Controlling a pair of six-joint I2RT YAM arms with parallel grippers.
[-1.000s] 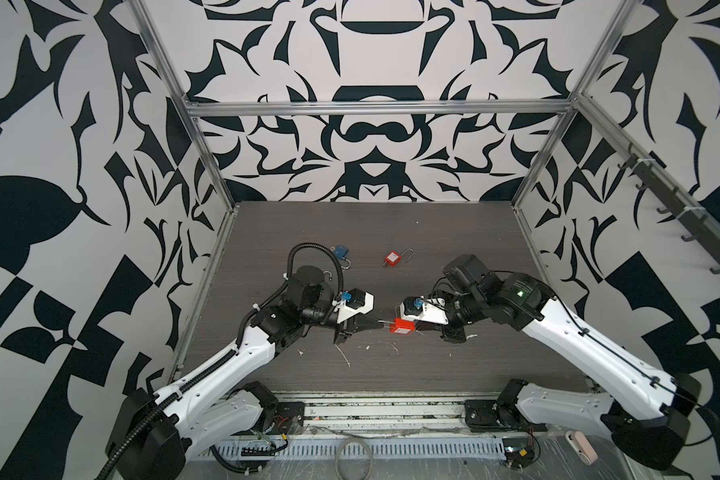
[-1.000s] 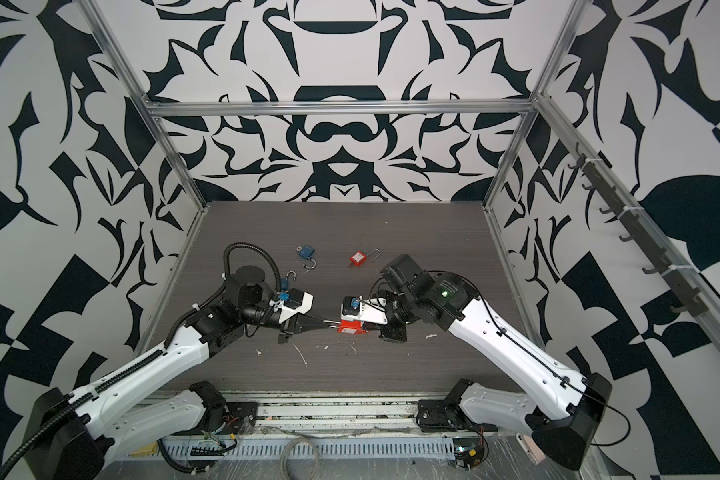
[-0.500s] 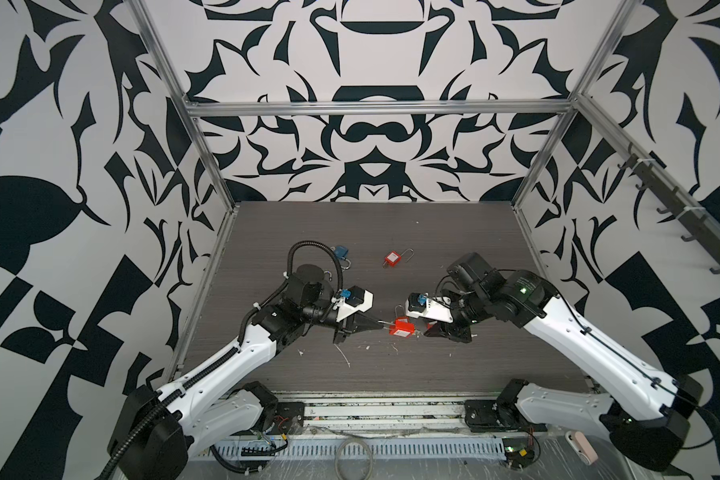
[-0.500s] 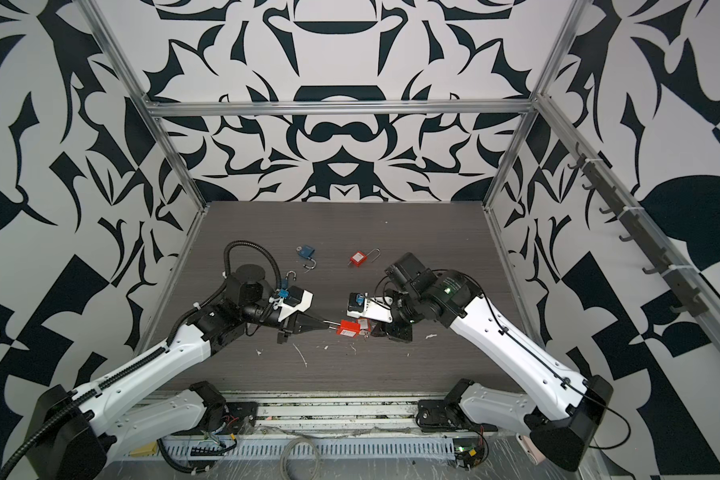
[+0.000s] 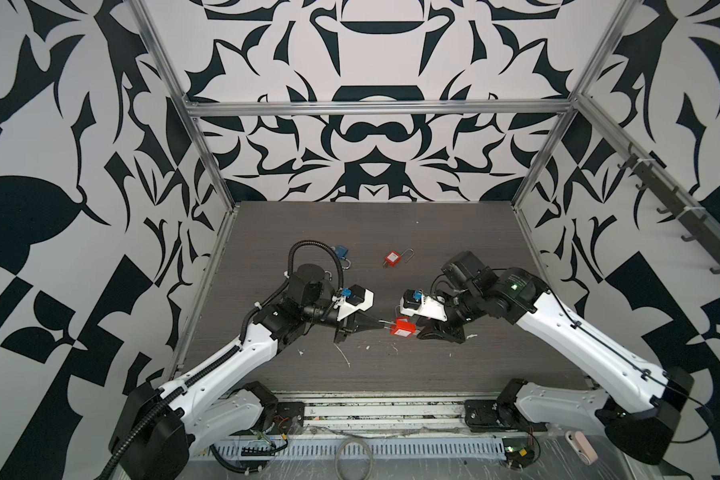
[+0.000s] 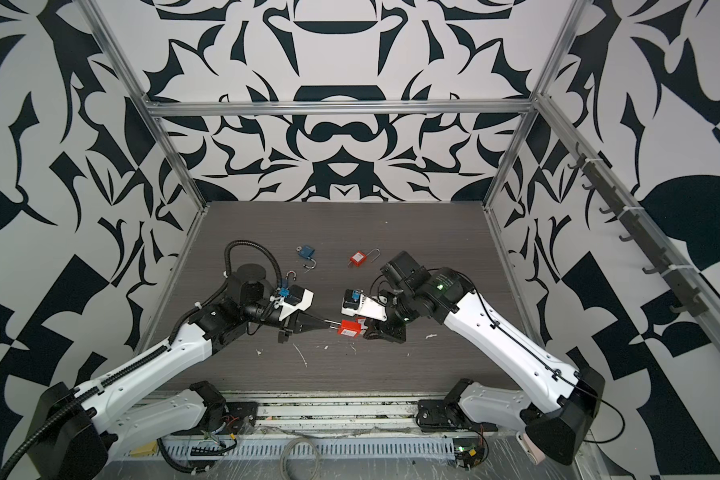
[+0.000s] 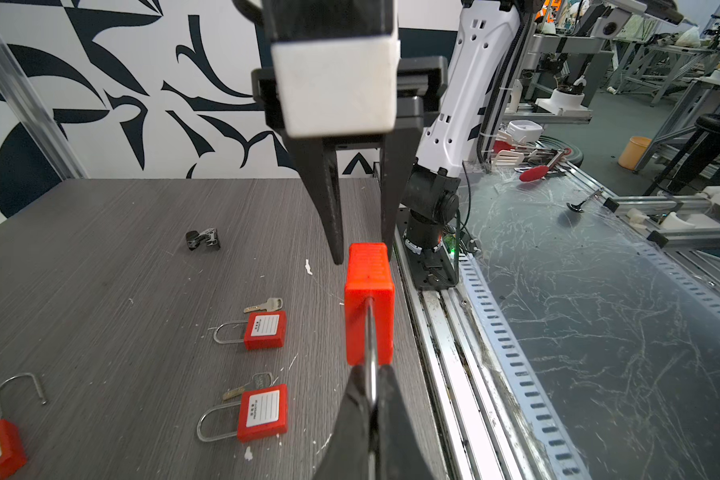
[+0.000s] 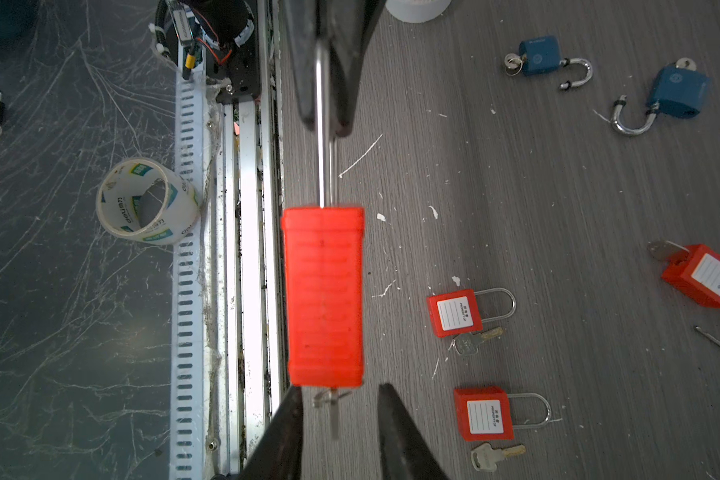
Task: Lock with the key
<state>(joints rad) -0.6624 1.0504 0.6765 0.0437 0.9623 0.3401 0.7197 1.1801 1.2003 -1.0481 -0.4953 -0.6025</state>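
Clenched left fingers grip the red padlock by its shackle; released right fingers straddle the inserted key. Locking turn judged outstanding.

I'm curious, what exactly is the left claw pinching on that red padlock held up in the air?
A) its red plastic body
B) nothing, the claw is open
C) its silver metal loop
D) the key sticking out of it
C: the left gripper is shut on the silver shackle, while the body of the red padlock and its key stick out free beyond it.
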